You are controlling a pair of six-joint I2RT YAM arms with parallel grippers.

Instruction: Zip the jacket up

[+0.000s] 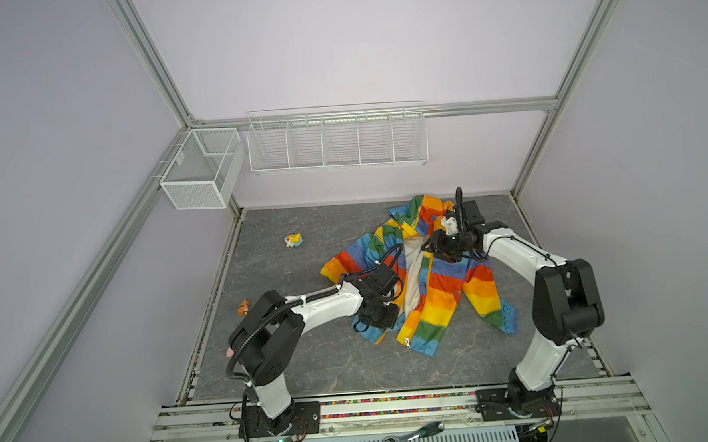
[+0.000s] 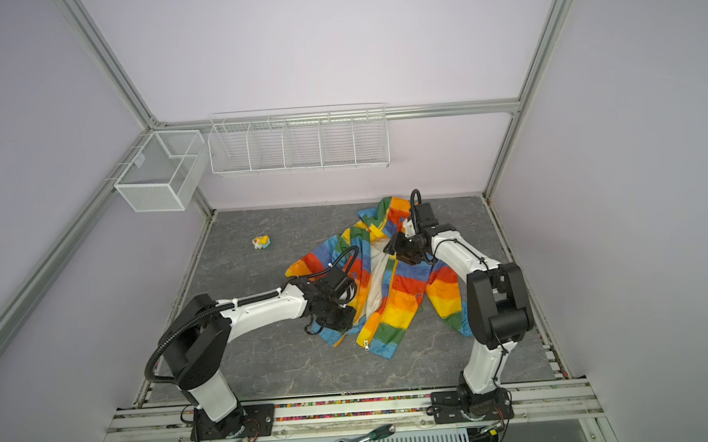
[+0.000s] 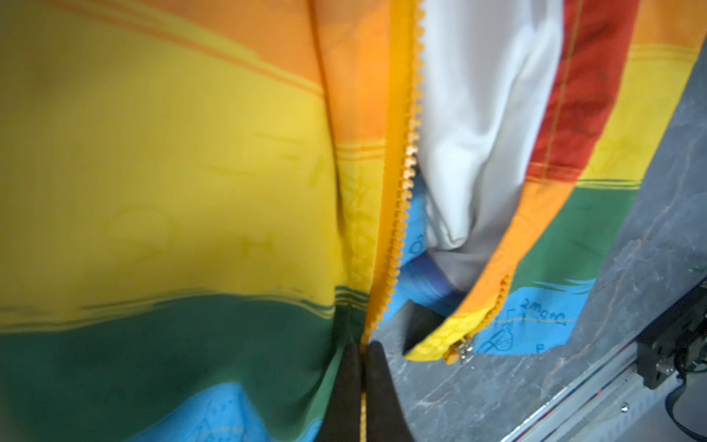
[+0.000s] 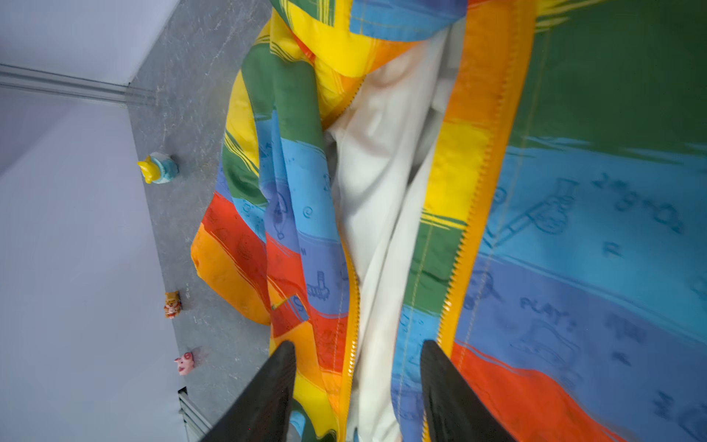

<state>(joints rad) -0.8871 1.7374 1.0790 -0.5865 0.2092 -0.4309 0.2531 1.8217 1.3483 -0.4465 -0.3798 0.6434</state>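
Progress: we judged the zipping not yet begun. The jacket (image 1: pixel 439 292) lay with its front open and the two tooth rows apart, hem to collar.
Left to do: by our reckoning, mating the free end into the slider (image 1: pixel 407 343) at one panel's hem, then drawing it up.
Place: rumpled on the grey bench (image 1: pixel 309 357), right of centre, between both arms.
Left claw (image 3: pixel 362 356): pinched together on the zipper tape near the hem.
Right claw (image 4: pixel 357 344): fingers apart, straddling the upper opening, gripping nothing we could see.
Fabric: thin, slick-looking and creased, in broad rainbow stripes with faint printed doodles.
Lining (image 1: pixel 411 281): cream, in soft folds.
Teeth (image 3: pixel 405 172): chunky orange-yellow plastic, and the slider looked metallic.
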